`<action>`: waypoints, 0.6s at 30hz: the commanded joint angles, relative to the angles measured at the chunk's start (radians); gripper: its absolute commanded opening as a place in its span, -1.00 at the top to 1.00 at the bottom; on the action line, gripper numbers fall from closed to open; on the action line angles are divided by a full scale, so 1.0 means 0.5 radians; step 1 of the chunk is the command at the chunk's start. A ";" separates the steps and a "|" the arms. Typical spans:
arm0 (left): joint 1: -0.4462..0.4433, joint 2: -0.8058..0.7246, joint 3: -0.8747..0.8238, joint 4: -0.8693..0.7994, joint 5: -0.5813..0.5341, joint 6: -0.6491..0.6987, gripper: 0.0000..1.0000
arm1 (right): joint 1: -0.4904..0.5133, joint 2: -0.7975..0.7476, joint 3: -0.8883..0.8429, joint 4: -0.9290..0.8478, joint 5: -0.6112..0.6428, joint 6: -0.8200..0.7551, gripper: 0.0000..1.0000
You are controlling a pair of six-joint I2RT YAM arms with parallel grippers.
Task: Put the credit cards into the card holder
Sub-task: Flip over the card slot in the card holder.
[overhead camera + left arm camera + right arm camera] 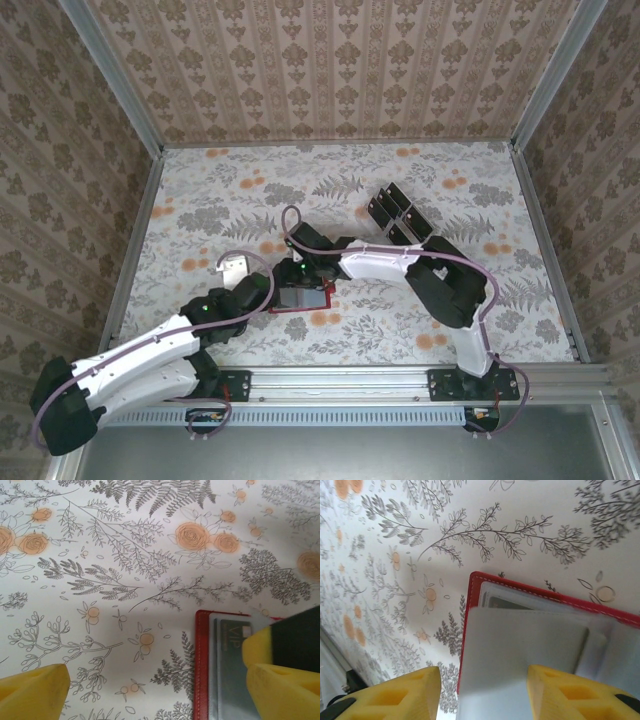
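The card holder [298,309] is the red wallet lying open on the floral table, under both grippers. In the left wrist view its red edge [202,670] frames a clear sleeve with a dark "VIP" credit card [231,665] inside. My left gripper [155,682] is open wide, and its right finger [280,685] hangs over the wallet. My right gripper [484,680] is open above the wallet [472,605], with a grey inner leaf [520,645] raised between its fingers and a gap on the left side. More black credit cards [395,212] stand at the back right.
The standing cards sit in a clear rack [410,228] just behind the right arm. A small pale camera mount sits on the left gripper. Metal rails border the table on both sides and along the near edge.
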 commanded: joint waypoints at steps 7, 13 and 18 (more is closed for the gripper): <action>0.045 -0.011 0.003 0.006 0.078 -0.014 -1.00 | 0.063 0.160 0.118 -0.106 0.006 0.004 -0.01; 0.076 -0.005 0.002 0.012 0.098 0.000 -0.99 | 0.057 0.120 0.174 -0.132 -0.013 -0.034 -0.01; 0.092 0.017 0.022 0.003 0.104 0.007 -1.00 | 0.000 -0.068 0.169 -0.139 -0.004 -0.080 -0.02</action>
